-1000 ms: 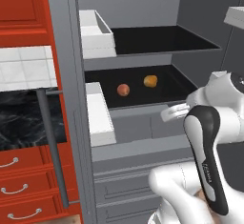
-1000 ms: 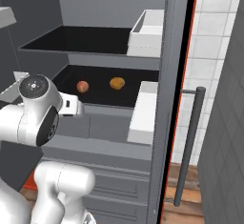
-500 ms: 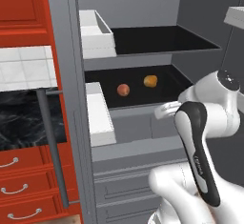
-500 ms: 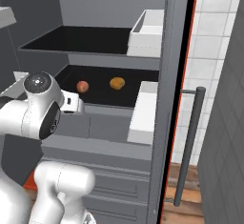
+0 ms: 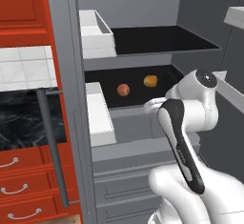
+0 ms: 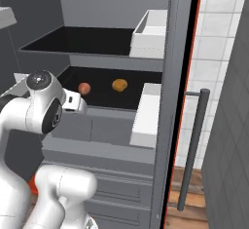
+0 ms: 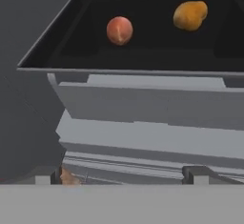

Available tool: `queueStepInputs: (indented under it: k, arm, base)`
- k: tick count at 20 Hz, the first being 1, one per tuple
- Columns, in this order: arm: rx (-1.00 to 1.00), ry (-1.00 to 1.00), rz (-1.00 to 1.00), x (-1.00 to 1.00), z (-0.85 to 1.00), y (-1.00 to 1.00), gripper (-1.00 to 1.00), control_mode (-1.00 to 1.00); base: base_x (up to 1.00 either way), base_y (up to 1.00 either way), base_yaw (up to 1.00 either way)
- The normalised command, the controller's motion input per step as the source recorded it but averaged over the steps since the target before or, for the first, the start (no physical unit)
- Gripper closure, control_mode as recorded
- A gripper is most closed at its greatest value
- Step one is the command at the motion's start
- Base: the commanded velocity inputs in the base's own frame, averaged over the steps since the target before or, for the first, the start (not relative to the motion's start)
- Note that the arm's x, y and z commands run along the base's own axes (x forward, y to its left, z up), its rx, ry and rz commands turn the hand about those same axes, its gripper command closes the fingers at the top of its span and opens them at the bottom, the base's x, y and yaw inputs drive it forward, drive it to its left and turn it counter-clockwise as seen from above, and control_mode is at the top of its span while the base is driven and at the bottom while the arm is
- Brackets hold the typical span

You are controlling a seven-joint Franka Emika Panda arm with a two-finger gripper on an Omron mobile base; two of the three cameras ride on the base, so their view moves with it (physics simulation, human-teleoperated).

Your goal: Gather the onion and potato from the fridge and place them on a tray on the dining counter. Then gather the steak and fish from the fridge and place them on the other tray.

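Arm swings closer toward fridge (image 5: 143,137) shelf; pincer (image 7: 128,173) spread, empty (onion (image 7: 119,30), potato (image 7: 190,15) untouched). Gathering not begun.

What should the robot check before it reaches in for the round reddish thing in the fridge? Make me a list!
1. Fridge door open: ok, the black shelves are in plain sight.
2. Onion in sight: ok, it sits on the lower black shelf.
3. Potato out of the way: ok, it lies apart from the onion, not touching it.
4. End effector open: ok, the fingertips stand wide apart.
5. End effector empty: ok, nothing sits between the fingertips.
6. End effector at shelf height: not ok, in the hand view the shelf edge is above the fingertips, so it probably needs to rise first.
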Motion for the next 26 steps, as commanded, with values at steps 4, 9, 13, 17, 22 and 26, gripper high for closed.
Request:
queueStepInputs:
  k: [4, 9, 13, 17, 22, 26]
  arm:
    - [0.05, -0.02, -0.01, 0.46, -0.02, 0.08, -1.0, -1.0]
    - [0.02, -0.01, 0.0, 0.58, -0.06, 0.03, -1.0, -1.0]
    - [0.0, 0.0, 0.0, 0.49, -0.05, 0.16, -1.0, -1.0]
    - [0.0, 0.0, 0.0, 0.46, -0.09, 0.18, -1.0, -1.0]
    - [0.0, -0.01, 0.0, 0.47, -0.16, 0.12, -1.0, -1.0]
    - [0.0, -0.01, 0.0, 0.43, -0.2, 0.09, -1.0, -1.0]
  base:
    - [0.0, 0.0, 0.0]
    - [0.0, 0.0, 0.0]
    - [0.0, 0.0, 0.0]
    - [0.0, 0.0, 0.0]
    - [0.0, 0.0, 0.0]
    - [0.0, 0.0, 0.0]
